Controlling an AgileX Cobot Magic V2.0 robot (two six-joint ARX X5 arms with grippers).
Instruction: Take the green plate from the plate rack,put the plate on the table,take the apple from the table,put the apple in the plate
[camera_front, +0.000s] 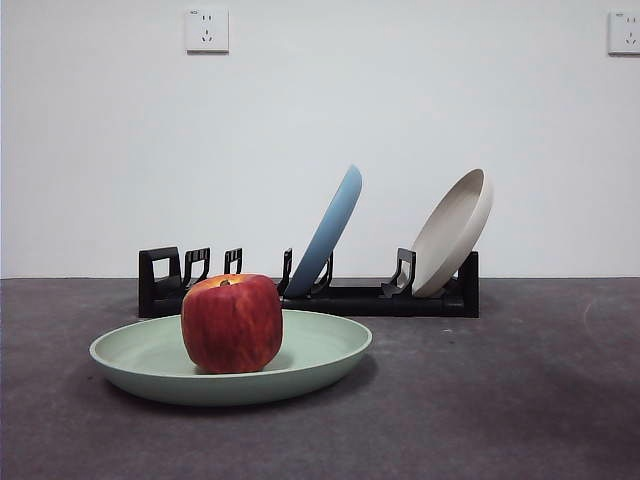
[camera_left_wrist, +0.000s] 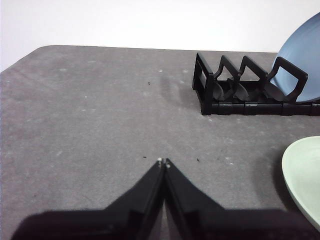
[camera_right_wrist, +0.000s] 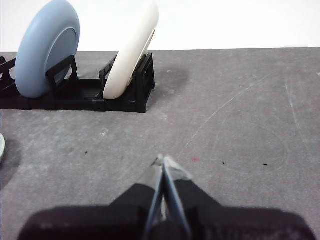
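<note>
The dark red apple (camera_front: 232, 323) stands upright inside the pale green plate (camera_front: 320, 350), which lies flat on the grey table (camera_front: 520, 400) in front of the black plate rack (camera_front: 400, 298). An edge of the green plate (camera_left_wrist: 305, 175) shows in the left wrist view, beside the rack's end (camera_left_wrist: 235, 87). My left gripper (camera_left_wrist: 163, 162) is shut with nothing in it, hovering over bare table away from the plate. My right gripper (camera_right_wrist: 163, 161) is shut and holds nothing, over the table short of the rack (camera_right_wrist: 125, 97). Neither arm appears in the front view.
A blue plate (camera_front: 328, 232) and a beige plate (camera_front: 455, 232) lean in the rack's slots. The blue plate (camera_right_wrist: 47, 47) and beige plate (camera_right_wrist: 132, 50) also show in the right wrist view. A white wall with two sockets stands behind the table.
</note>
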